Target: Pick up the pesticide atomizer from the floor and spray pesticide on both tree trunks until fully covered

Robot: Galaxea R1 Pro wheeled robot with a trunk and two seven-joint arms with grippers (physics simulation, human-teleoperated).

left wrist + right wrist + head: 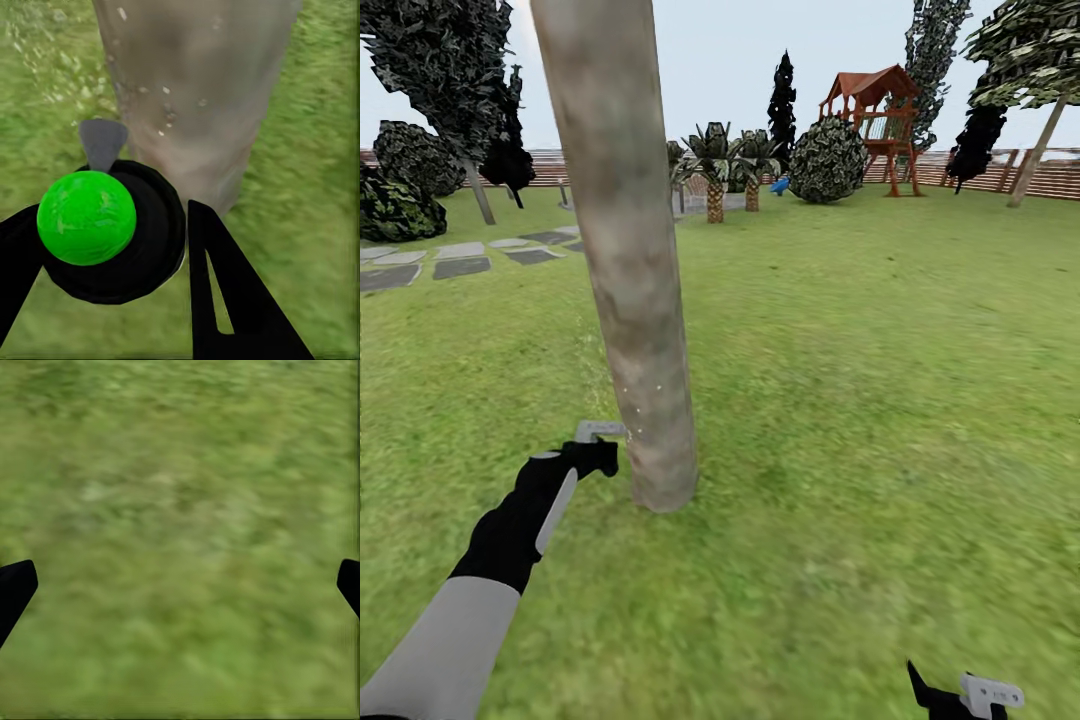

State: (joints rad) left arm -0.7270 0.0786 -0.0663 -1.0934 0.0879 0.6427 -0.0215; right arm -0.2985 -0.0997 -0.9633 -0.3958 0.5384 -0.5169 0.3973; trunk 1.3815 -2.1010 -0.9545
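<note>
The floor (pixel 880 400) is a wide green lawn, blurred in texture, with grey stone slabs (pixel 460 255) laid in a loose path at its far left. A brown slat fence (pixel 1050 175) closes the far edge of the garden, and before it stand a red-roofed play frame (pixel 880 125), a round bush (pixel 828 160), small palms (pixel 715 170) and dark trees.

A thick grey-brown tree trunk (pixel 625 250) rises out of the grass close in front of the robot, leaning slightly. Fine white specks of pesticide (pixel 635 420) dot its lower bark and hang in the air just beside it.

The head view shows the left gripper (pixel 598 455) held low, near the base of the trunk, with a small grey part at its tip. The left wrist view gives what the head view cannot: the atomizer (pixel 105 225), a black round body with a bright green ball on top and a grey nozzle aimed at the trunk, sits between the black fingers (pixel 225 292), and the jaws are clenched on it. Specks on the bark show more plainly here too.

The right gripper (pixel 960 695) hangs at the lower right corner of the head view. In the right wrist view its fingertips (pixel 15 585) sit far apart over bare grass, jaws released.
</note>
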